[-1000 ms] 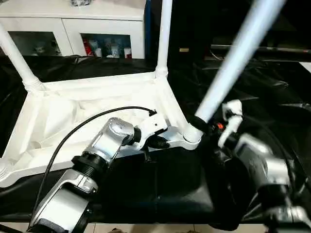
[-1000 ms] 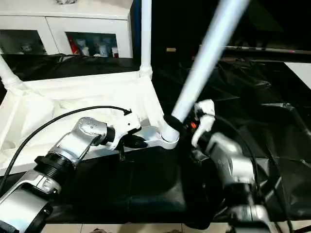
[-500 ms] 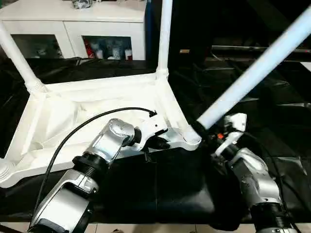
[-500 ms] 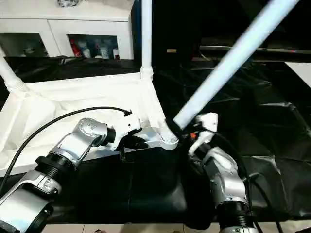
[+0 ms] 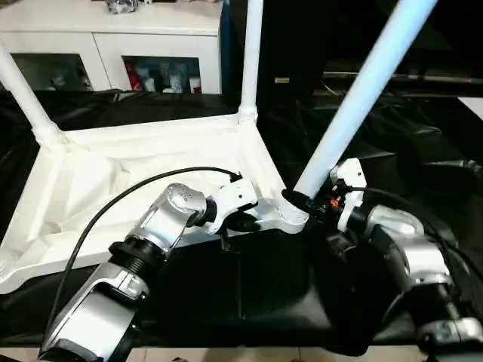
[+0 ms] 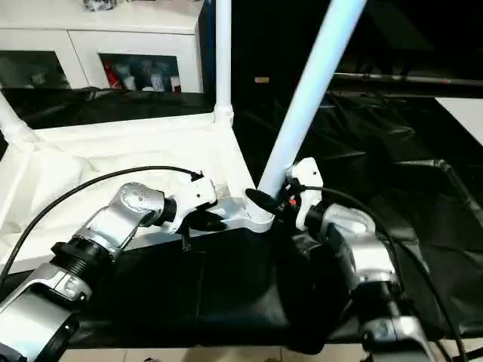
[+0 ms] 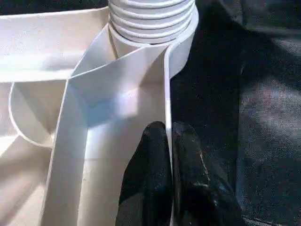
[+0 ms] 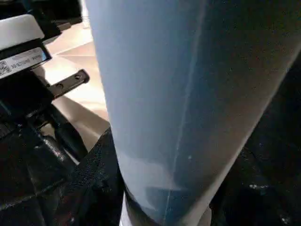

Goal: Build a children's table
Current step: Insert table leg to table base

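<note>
The leg (image 5: 355,105) held by the right gripper (image 5: 309,202) has swung back toward upright: half a second ago it leaned hard to the right, away from the tabletop (image 5: 113,181), and now it rises much more steeply, its lower end sitting at the near-right corner socket (image 5: 290,219). The right gripper has also come in closer to that corner. That reads as the robot working the leg into line with the socket — a rocking or seating motion, not a release.

The right gripper's black fingers (image 6: 260,200) are clamped around the very bottom of the leg, just above the socket. Whether the flared end is fully home I cannot tell — the fingers and the leg itself hide the joint in both head views, and the right wrist view is too close to help.

The left gripper (image 7: 167,141) has not moved: its two fingers are pinched on the thin near-edge wall of the tabletop, one on each side, close beside the ribbed socket, bracing it.

The tabletop lies upside down on the black cloth-covered work table (image 5: 423,136), left of centre, with legs already standing at the far-left corner (image 5: 23,87) and the far-right corner (image 5: 250,53). So this looks like a late leg, and it still leans a little rightward — probably it needs more straightening and a downward push
</note>
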Robot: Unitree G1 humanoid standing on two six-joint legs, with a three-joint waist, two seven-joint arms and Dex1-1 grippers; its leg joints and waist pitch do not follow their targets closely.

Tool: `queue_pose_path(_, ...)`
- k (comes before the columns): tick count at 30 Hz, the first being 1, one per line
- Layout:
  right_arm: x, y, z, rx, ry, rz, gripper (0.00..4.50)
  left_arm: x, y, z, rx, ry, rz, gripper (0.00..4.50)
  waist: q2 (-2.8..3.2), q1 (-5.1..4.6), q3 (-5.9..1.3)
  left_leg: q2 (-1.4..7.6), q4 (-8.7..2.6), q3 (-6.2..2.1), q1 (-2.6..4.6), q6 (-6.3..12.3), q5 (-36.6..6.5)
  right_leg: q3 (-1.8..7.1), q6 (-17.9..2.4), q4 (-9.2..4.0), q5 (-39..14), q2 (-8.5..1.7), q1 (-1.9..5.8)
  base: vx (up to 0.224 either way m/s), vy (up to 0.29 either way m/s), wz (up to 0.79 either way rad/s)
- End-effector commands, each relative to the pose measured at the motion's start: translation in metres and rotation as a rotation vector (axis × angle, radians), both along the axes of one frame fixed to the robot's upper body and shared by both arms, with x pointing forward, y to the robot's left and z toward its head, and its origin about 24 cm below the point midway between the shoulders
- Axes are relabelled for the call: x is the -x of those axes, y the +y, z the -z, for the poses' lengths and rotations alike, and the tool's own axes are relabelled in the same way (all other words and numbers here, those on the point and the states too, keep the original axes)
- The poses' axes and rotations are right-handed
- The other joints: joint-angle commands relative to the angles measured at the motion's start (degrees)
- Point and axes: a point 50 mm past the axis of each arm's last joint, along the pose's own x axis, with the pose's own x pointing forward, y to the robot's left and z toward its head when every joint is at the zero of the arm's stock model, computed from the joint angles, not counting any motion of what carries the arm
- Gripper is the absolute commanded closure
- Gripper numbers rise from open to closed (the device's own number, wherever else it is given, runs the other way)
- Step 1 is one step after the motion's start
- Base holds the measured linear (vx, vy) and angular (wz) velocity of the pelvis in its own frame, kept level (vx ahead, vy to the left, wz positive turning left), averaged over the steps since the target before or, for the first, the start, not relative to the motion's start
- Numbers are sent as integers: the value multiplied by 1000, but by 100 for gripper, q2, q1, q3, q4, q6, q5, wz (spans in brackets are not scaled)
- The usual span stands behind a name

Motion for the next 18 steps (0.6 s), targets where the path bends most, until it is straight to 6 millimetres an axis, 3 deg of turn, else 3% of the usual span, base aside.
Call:
queue_pose_path(1,19,-2,43,100,216,-52,260,-2,7,1,-43,-8,3,450,-36,29,-283,251,-464,-162,60,148,-1963,239,-1119,-535,-2399,-356,167,0,0,0)
queue_pose_path(7,28,-4,53,180,249,-161,260,12,9,-2,-24,44,172,450,-49,32,-301,276,-494,-169,75,78,-2071,251,-1189,-509,-2150,-353,171,0,0,0)
queue_pose_path(15,29,-3,53,186,258,-225,260,16,14,-4,-51,74,234,450,-79,15,-304,277,-509,-182,93,-11,-2298,253,-1175,-517,-2290,-354,164,0,0,0)
queue_pose_path(18,33,0,52,167,260,-290,260,24,17,-5,-54,108,306,450,-64,12,-299,297,-529,-185,87,-12,-2296,258,-1214,-499,-2138,-342,161,0,0,0)
